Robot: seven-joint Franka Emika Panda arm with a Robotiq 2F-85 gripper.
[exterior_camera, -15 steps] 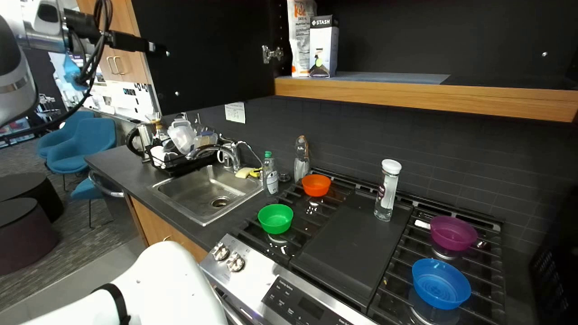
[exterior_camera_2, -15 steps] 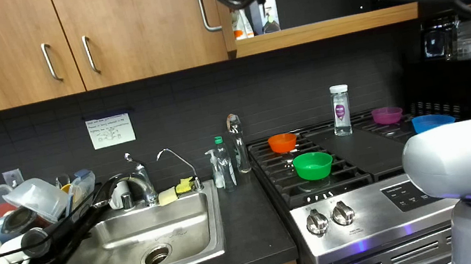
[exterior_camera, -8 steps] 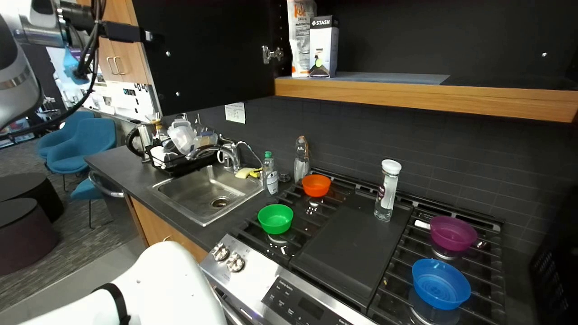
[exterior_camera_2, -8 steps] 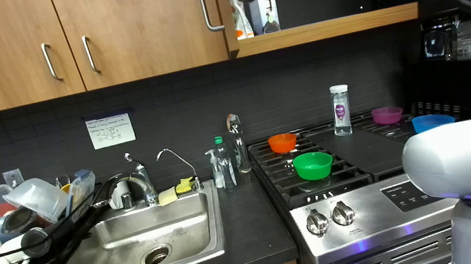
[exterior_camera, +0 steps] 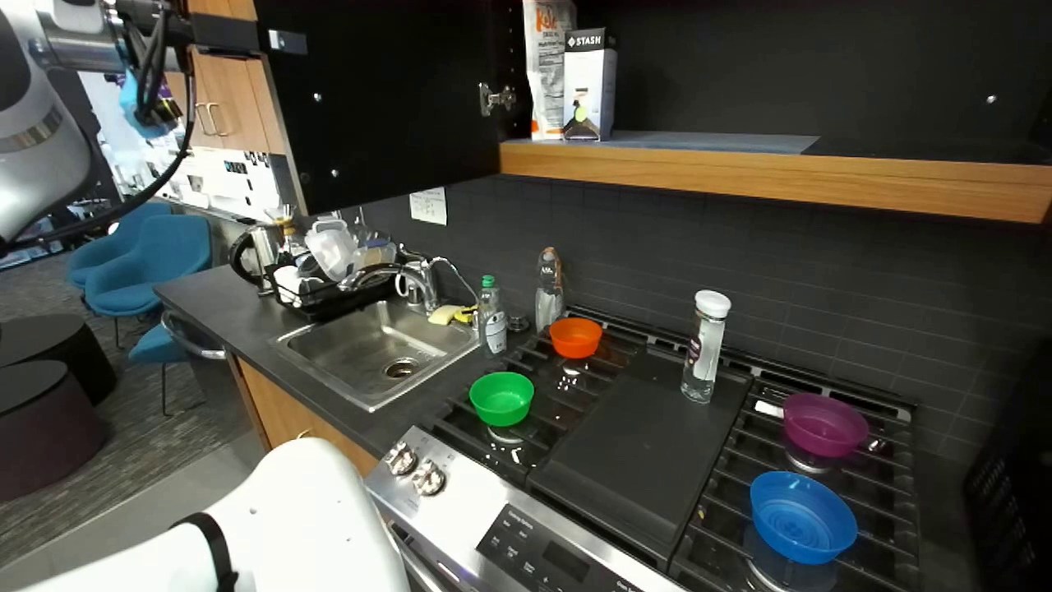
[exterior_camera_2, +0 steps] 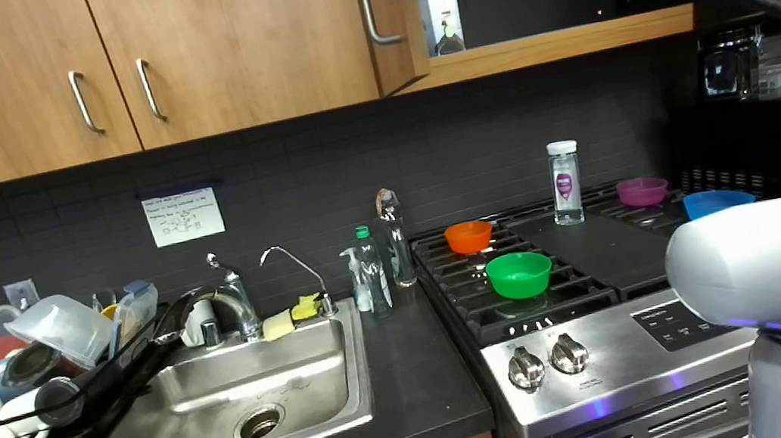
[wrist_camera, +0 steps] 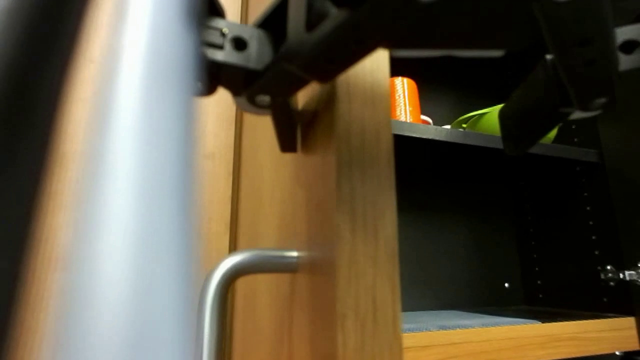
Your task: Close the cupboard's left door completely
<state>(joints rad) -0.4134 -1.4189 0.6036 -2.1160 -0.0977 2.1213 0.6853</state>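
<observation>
At the free edge of the left door [wrist_camera: 367, 225] I have the claw [wrist_camera: 402, 142] with its fingers [wrist_camera: 286, 127] spread well apart, holding nothing. In my wrist view that edge shows between them: one finger before the door's outer face, the other on the side of the opening. I can't tell whether either touches the wood. The door hangs open on the cupboard [exterior_camera: 772, 182], its black inner face showing to me in an exterior view. Its silver bar handle [wrist_camera: 214, 305] sits lower than the claw. Past the door, on the upper shelf [wrist_camera: 445, 134], I see an orange container [wrist_camera: 406, 100] and a green object [wrist_camera: 480, 120]. Beside the door's hinge [exterior_camera: 496, 99] stand a bag [exterior_camera: 544, 74] and a STASH box [exterior_camera: 585, 90], close together. Lower than the door are the countertop [exterior_camera_2: 430, 389], with the sink [exterior_camera_2: 356, 354] let into it, and the stove [exterior_camera: 633, 452], bearing the green bowl [exterior_camera: 501, 399] and orange bowl [exterior_camera: 575, 337]. Farther from the door, also on the stove, stand a white-capped bottle [exterior_camera: 705, 349], the purple bowl [exterior_camera: 824, 427] and the blue bowl [exterior_camera: 801, 518].
</observation>
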